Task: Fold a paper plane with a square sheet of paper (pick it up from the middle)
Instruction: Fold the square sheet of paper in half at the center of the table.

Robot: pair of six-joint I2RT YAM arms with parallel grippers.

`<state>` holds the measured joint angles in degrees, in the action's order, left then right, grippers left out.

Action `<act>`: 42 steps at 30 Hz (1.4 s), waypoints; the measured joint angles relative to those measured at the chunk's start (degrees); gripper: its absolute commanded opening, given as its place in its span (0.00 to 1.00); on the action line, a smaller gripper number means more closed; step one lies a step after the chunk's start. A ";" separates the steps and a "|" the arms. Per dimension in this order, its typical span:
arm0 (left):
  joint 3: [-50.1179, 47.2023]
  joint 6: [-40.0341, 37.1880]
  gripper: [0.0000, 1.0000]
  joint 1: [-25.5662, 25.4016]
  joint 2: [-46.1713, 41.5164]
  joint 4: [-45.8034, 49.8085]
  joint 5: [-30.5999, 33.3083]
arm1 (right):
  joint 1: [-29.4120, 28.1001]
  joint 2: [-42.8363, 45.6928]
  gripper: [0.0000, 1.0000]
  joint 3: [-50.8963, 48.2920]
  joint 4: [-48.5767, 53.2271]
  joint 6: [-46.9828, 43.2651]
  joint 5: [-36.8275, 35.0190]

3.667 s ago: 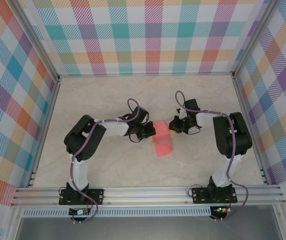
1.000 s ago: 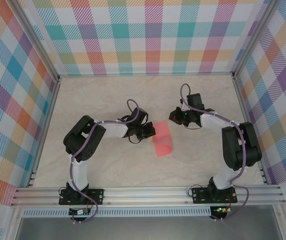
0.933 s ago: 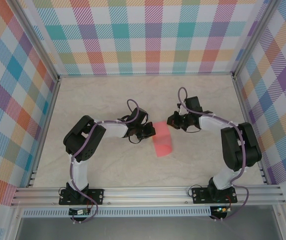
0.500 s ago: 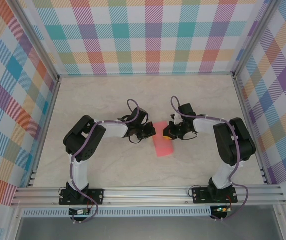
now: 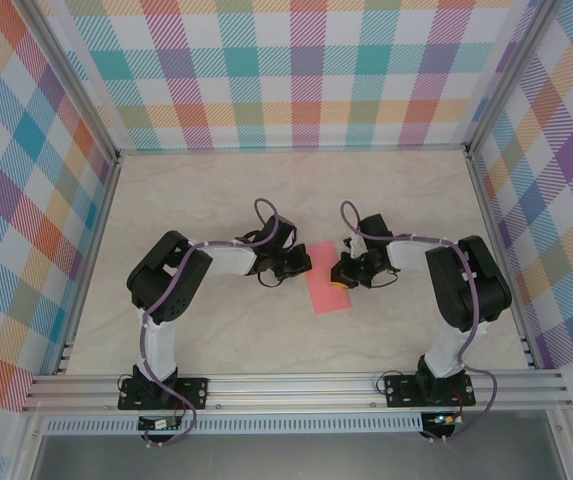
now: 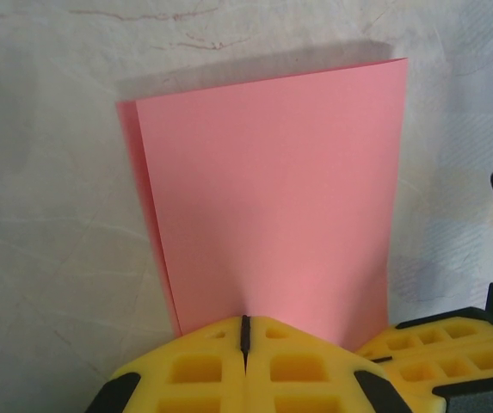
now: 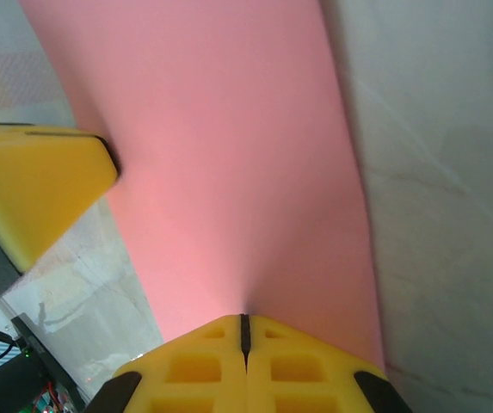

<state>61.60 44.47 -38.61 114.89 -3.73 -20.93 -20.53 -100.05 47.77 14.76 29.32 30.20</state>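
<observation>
- The two arm bases sit at the near edge of the table (image 5: 216,335), left and right.
- The paper (image 5: 324,293) lies on the table about midway between the left and right edges, somewhat nearer the near edge than the far one. It is doubled over into an oblong. In the left wrist view a second layer peeks out along one long side.
- The left gripper (image 5: 302,266) is clenched, its yellow fingers (image 6: 203,370) meeting at a thin seam with nothing between them. The tips rest on the paper's left side, near the middle of its length.
- The right gripper (image 5: 339,277) is clenched too, fingers pressed together and tips down on the paper's right side, facing the left one across the sheet.
- The two grippers are near each other. In each wrist view a yellow finger of the other one shows just beside the paper.
- Beyond them bare marbled tabletop runs to the far edge, under plaid walls (image 5: 286,80).
</observation>
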 measured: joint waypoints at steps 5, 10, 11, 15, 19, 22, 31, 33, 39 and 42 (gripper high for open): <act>0.00 0.00 0.00 0.00 0.00 -0.02 0.00 | 0.00 4.35 0.00 -4.28 0.66 0.17 -1.88; 0.00 -0.02 0.00 0.00 0.00 -0.02 0.02 | 0.02 9.92 0.00 -9.29 1.18 1.66 -4.76; 0.00 -0.02 0.00 0.00 0.00 -0.02 0.02 | 0.07 11.08 0.00 -10.38 0.92 2.08 -5.44; 0.00 -0.39 0.00 0.00 0.00 -0.02 0.04 | 0.57 14.75 0.00 -13.97 -0.68 4.74 -6.91; 0.00 -0.44 0.00 0.00 0.00 -0.04 0.07 | 0.68 17.99 0.00 -16.13 -0.50 7.21 -9.03; 0.00 -0.48 0.00 0.00 0.00 -0.04 0.04 | 0.68 20.76 0.00 -17.31 1.44 8.63 -11.19; 0.00 -0.66 0.00 0.00 0.00 -0.09 0.00 | 1.09 26.91 0.00 -13.14 7.41 9.05 -10.67; 0.00 -0.66 0.00 0.00 0.00 -0.09 0.00 | 1.09 23.02 0.00 -9.27 5.20 9.07 -8.13; 0.15 -1.07 0.00 -0.02 -0.11 0.33 0.37 | 0.37 7.10 0.00 -0.92 -2.95 9.05 -4.11; 0.85 -2.29 0.00 -0.28 -0.37 1.75 1.44 | -0.11 3.08 0.00 -0.39 -4.76 9.05 -2.82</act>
<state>62.46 42.17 -38.89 114.52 -1.98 -19.49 -20.64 -96.97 47.37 10.00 38.37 27.38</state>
